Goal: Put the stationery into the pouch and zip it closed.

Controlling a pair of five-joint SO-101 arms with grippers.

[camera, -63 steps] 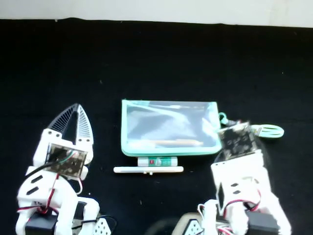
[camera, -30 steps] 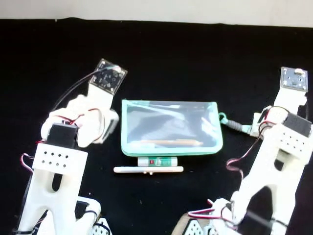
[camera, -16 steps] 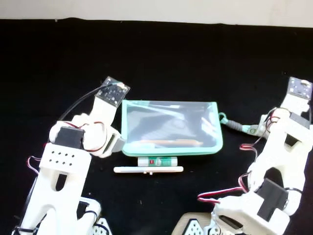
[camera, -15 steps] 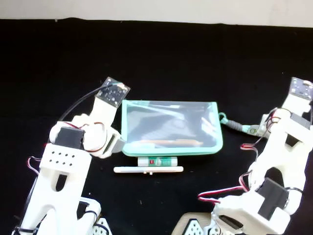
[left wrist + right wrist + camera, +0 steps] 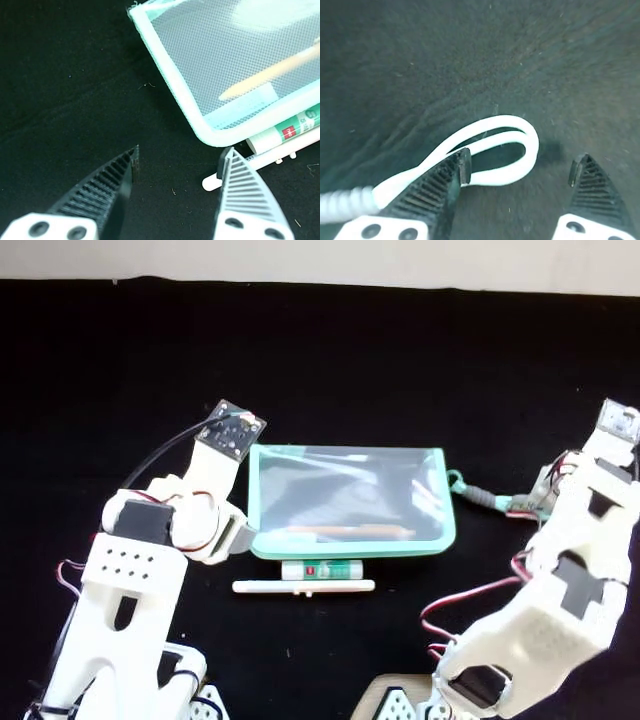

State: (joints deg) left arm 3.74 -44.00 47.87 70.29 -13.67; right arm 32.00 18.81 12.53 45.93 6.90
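Mint-edged clear mesh pouch (image 5: 330,490), black table (image 5: 350,360).

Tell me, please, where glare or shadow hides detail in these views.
High view: glare whitens the pouch's clear front, yet a pencil shows through. Left wrist view: a bright patch washes out part of its mesh. Right wrist view: the cord loop casts a soft shadow on the cloth.

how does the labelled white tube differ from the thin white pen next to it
The tube is shorter and thicker; the pen is longer and slimmer. The tube carries green and red print; the pen is plain white. The tube lies against the pouch's teal edge; the pen lies on the tube's far side, away from the pouch. Both lie outside the pouch on the black table, parallel to its long edge.
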